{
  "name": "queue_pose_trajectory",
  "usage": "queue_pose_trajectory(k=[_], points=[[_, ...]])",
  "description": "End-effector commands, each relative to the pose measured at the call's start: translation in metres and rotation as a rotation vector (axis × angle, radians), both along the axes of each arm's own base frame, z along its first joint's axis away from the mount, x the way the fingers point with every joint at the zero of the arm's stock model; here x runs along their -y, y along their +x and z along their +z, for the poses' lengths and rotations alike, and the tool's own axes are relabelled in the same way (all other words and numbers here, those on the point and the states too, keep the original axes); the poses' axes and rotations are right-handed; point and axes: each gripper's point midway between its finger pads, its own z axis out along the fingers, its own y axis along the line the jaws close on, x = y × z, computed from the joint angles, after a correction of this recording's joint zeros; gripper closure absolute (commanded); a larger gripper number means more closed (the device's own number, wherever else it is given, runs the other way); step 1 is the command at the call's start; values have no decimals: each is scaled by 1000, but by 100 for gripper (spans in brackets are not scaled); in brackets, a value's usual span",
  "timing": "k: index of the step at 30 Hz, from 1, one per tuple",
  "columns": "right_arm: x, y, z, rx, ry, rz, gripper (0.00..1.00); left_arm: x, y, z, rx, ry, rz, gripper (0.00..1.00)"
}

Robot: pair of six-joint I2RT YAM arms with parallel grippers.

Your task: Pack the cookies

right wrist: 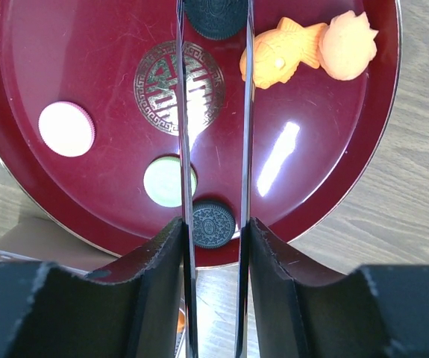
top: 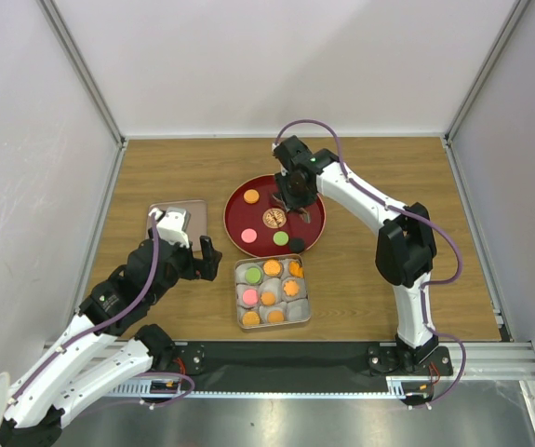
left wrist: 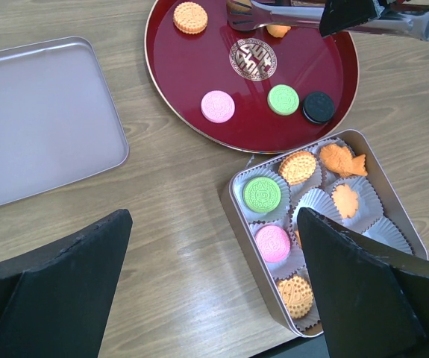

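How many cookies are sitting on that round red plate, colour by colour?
On the red plate:
Orange cookies: 3 (round cookie, fish-shaped cookie, flower-shaped cookie)
Pink cookie: 1
Green cookie: 1
Black cookies: 2 (rim-side black cookie, black cookie between the tongs tips)
Total: 7

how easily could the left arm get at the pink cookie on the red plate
Probably easily: the left gripper is open, the pink cookie lies alone, and the tongs are farther back.
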Motion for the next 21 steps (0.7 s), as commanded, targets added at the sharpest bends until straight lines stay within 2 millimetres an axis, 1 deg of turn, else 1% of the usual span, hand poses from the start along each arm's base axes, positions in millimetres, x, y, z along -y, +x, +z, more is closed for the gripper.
queue_pose_trajectory(k=[1, 6, 7, 9, 10, 11, 13, 14, 15, 16, 17, 18, 19, 20, 21], points=[[-2, -5, 32, 55, 31, 11, 66, 5, 1, 11, 27, -24, -17, 0], [-3, -15, 51, 86, 48, 15, 68, 4, 1, 11, 28, -24, -12, 0], [-3, -19, 60, 103, 61, 19, 68, 4, 1, 11, 29, -24, -14, 0], [-1, -25, 61, 102, 61, 14, 68, 4, 1, 11, 28, -23, -14, 0], [0, -29, 71, 118, 76, 14, 68, 5, 1, 11, 30, -26, -17, 0], [0, -34, 69, 113, 78, 19, 68, 5, 1, 11, 30, -26, -15, 0], [0, -43, 75, 116, 93, 22, 68, 5, 1, 12, 32, -28, -17, 0], [3, -48, 85, 131, 107, 23, 68, 4, 1, 12, 32, -27, -15, 0], [4, -57, 81, 117, 98, 30, 68, 4, 1, 12, 32, -27, -14, 0], [5, -62, 83, 120, 101, 27, 68, 4, 0, 13, 35, -31, -17, 0], [9, -70, 93, 138, 111, 26, 68, 4, 1, 13, 37, -31, -14, 0], [7, -85, 88, 121, 102, 48, 68, 4, 0, 13, 35, -32, -13, 0], [9, -94, 88, 116, 101, 55, 68, 4, 0, 14, 37, -34, -14, 0], [12, -106, 98, 125, 121, 55, 68, 4, 0, 14, 40, -36, -14, 0], [10, -120, 100, 125, 127, 77, 68, 4, 0, 15, 41, -36, -16, 0]])
